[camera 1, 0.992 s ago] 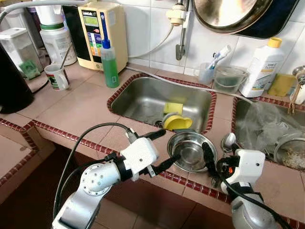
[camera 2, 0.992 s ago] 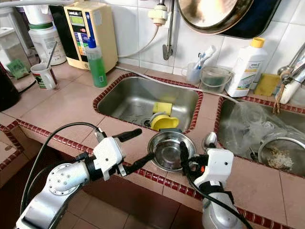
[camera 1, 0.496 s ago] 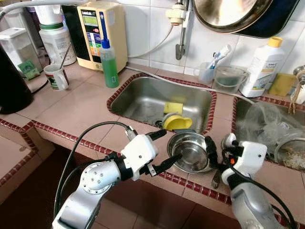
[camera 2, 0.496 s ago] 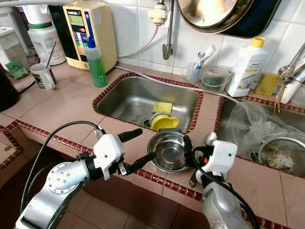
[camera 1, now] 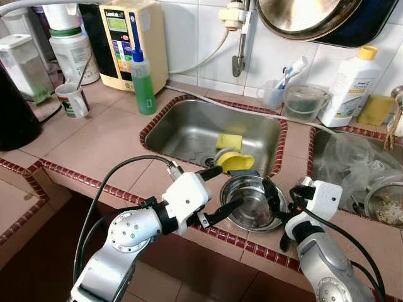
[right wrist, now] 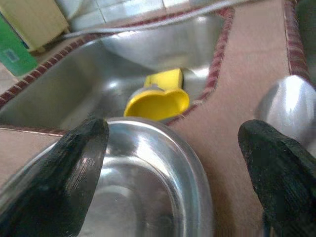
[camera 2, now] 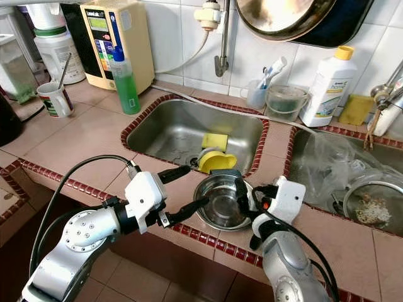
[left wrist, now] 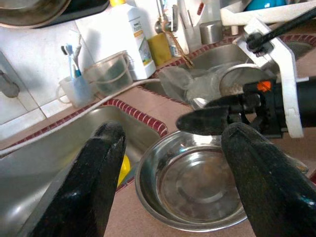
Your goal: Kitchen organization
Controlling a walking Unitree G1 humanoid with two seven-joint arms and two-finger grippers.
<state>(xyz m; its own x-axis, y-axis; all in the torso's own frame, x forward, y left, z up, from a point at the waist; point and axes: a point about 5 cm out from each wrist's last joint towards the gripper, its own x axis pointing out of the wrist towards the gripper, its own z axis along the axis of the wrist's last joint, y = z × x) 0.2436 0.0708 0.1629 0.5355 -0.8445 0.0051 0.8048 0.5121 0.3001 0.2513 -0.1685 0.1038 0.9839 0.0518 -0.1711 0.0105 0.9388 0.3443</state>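
Steel bowl (camera 1: 250, 202) on counter edge, yellow cup (camera 1: 234, 161) behind, left pincer (camera 1: 221, 189) and right pincer (camera 1: 284, 202) both spread

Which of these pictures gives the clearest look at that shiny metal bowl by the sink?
The left wrist view: the metal bowl sits whole between its end effector's fingers, inside visible. Both eye views show it whole but smaller, on the counter edge, with an arm on either side. The right wrist view catches just part of its rim and inside.
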